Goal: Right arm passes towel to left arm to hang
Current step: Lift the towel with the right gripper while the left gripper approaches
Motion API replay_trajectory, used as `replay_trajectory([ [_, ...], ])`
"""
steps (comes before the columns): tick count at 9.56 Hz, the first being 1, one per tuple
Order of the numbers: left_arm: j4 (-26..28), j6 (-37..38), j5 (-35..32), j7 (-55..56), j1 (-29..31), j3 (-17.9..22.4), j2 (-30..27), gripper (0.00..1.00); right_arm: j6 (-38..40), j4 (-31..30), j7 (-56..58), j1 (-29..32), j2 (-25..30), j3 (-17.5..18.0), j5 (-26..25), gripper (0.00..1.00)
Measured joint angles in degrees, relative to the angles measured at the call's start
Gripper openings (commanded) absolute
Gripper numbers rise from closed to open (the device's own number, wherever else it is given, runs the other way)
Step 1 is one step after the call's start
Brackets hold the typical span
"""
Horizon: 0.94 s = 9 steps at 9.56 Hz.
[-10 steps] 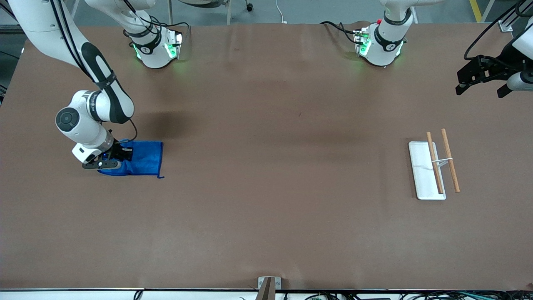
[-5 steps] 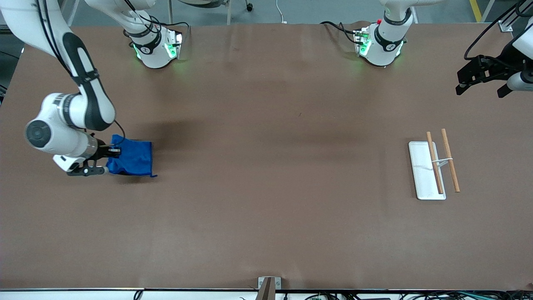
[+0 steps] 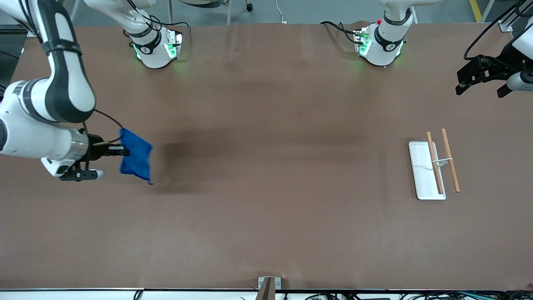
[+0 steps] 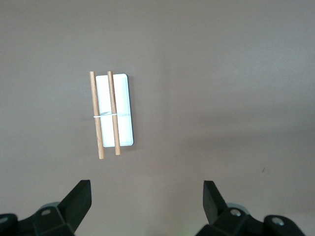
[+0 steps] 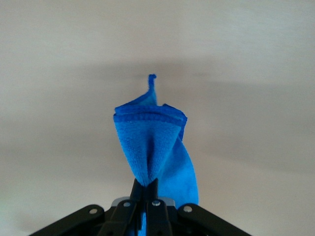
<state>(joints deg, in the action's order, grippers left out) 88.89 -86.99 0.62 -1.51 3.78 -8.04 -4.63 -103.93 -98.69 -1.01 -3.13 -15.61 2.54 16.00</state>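
Note:
The blue towel (image 3: 135, 155) hangs in the air, pinched at one edge by my right gripper (image 3: 124, 150), which is shut on it above the right arm's end of the table. In the right wrist view the towel (image 5: 153, 145) droops from the closed jaws of the right gripper (image 5: 147, 186), its loop (image 5: 151, 80) at the free end. My left gripper (image 3: 461, 85) waits high over the left arm's end of the table; in the left wrist view it (image 4: 146, 194) is open and empty.
A white tray (image 3: 419, 175) with two wooden rods (image 3: 450, 160) joined by a white clip lies toward the left arm's end; it also shows in the left wrist view (image 4: 123, 113). Both arm bases stand along the table's back edge.
My right gripper has lifted the towel off the table and drawn it toward the middle of the table; the towel now hangs free. The left arm has not moved.

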Motion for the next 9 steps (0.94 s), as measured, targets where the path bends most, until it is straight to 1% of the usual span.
replay_trajectory([
  [1,0.0,0.0,0.1,-1.0,-0.1,-0.1,0.3,1.00,-1.2,1.8,-4.1,-0.5,0.0,4.4,4.4,0.00],
  [2,0.0,0.0,2.0,-2.6,-0.3,-0.1,0.8,1.00,-3.8,2.9,-6.2,-1.0,-0.1,8.1,9.8,0.00],
  [4,0.4,-0.9,11.5,-3.8,-0.8,-0.2,4.0,1.00,-10.8,3.3,-6.8,-1.8,-0.3,13.3,20.2,0.00],
  [6,1.5,-2.0,23.1,-4.4,-0.5,-0.1,10.1,1.00,-16.6,3.5,-6.7,-2.3,-1.9,18.4,32.9,0.00],
  [7,1.7,-2.4,27.8,-6.7,-0.3,0.0,13.2,1.00,-18.9,4.0,-6.5,-2.4,-3.2,21.3,38.0,0.00],
  [8,2.1,-2.9,32.7,-10.4,0.2,0.0,16.3,1.00,-20.2,5.3,-6.4,-2.5,-4.4,24.0,41.0,0.00],
  [9,2.4,-3.1,38.1,-13.7,1.1,0.1,18.9,1.00,-20.4,6.6,-6.5,-2.8,-5.2,25.9,43.8,0.00],
])
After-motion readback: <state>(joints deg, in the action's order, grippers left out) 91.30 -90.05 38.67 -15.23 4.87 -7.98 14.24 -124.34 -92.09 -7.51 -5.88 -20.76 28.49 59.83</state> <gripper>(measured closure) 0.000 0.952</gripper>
